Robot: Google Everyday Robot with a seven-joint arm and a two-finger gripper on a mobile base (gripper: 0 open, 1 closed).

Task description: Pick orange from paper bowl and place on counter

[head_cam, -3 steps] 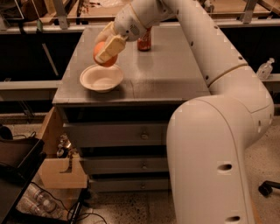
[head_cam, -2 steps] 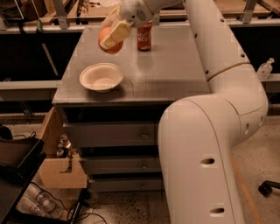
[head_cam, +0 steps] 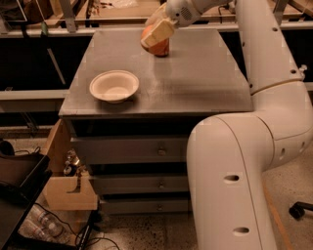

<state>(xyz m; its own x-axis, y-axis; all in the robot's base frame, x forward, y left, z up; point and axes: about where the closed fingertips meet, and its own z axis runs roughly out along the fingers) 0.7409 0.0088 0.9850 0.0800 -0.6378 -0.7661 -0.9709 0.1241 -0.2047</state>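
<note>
The orange [head_cam: 147,40] is held in my gripper [head_cam: 157,33], whose cream fingers [head_cam: 160,30] are shut around it. It hangs well above the middle of the grey counter [head_cam: 205,83], right in front of a red soda can [head_cam: 162,51] that it mostly hides. It does not touch the counter. The off-white paper bowl [head_cam: 114,86] sits empty near the counter's front left, well apart from the gripper.
The grey cabinet has three drawers [head_cam: 159,151] below the counter. My large white arm [head_cam: 234,176] fills the right foreground. Wooden benches [head_cam: 122,12] run behind. A cardboard box [head_cam: 68,188] and cables lie on the floor at left.
My gripper has carried the orange from above the bowl off to the right and back, to above the middle of the counter by the soda can. The bowl is left empty.
</note>
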